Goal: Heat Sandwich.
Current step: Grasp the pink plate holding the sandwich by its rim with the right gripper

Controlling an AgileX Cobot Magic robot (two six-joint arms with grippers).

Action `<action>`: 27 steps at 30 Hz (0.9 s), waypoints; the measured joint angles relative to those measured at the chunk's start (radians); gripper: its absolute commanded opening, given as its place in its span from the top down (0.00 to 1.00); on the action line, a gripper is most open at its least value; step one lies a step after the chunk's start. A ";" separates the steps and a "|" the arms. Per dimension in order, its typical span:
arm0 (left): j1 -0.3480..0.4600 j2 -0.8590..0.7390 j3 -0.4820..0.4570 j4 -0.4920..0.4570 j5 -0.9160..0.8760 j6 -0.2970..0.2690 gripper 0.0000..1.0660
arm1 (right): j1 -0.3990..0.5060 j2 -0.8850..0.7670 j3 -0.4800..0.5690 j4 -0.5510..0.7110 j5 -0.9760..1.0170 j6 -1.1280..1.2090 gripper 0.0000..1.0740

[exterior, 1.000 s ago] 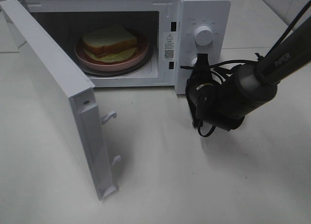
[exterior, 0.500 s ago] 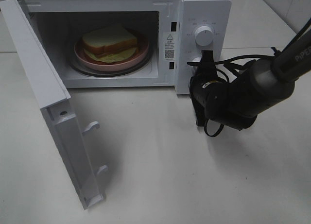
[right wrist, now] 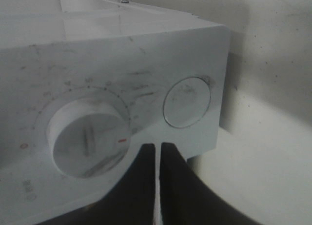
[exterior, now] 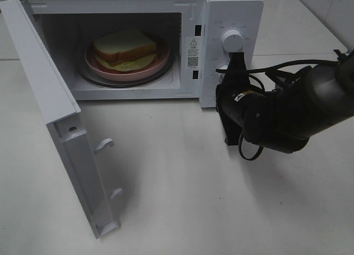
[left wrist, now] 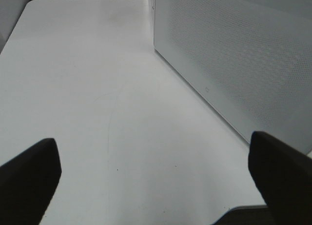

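High view: door has swung wider than a second ago; sandwich on plate inside the microwave, now reachable.
Right wrist: right tool closed, empty, tips close to the button, mostly hidden from above.
Left wrist: left tool wide open, empty, over tabletop; unseen from above.

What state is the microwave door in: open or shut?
Open. The door stands swung wide, leaving the sandwich on its pink plate visible inside.
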 measured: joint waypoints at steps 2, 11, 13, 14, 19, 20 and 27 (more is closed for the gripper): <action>0.000 0.000 0.000 0.000 0.000 0.000 0.08 | 0.006 -0.010 0.009 -0.001 0.003 0.000 0.97; 0.000 0.000 0.000 0.000 0.000 0.000 0.08 | 0.012 -0.091 0.072 -0.064 0.054 -0.020 0.96; 0.000 0.000 0.000 0.000 0.000 0.000 0.08 | 0.012 -0.126 0.086 -0.111 0.080 -0.037 0.96; 0.000 0.000 0.000 0.000 0.000 0.000 0.08 | 0.012 -0.135 0.091 -0.124 0.092 -0.047 0.96; 0.000 0.000 0.000 0.000 0.000 0.000 0.08 | 0.011 -0.177 0.103 -0.209 0.193 -0.105 0.95; 0.000 0.000 0.000 0.000 0.000 0.000 0.08 | 0.011 -0.177 0.103 -0.209 0.193 -0.105 0.95; 0.000 0.000 0.000 0.000 0.000 0.000 0.08 | 0.010 -0.260 0.106 -0.321 0.393 -0.291 0.95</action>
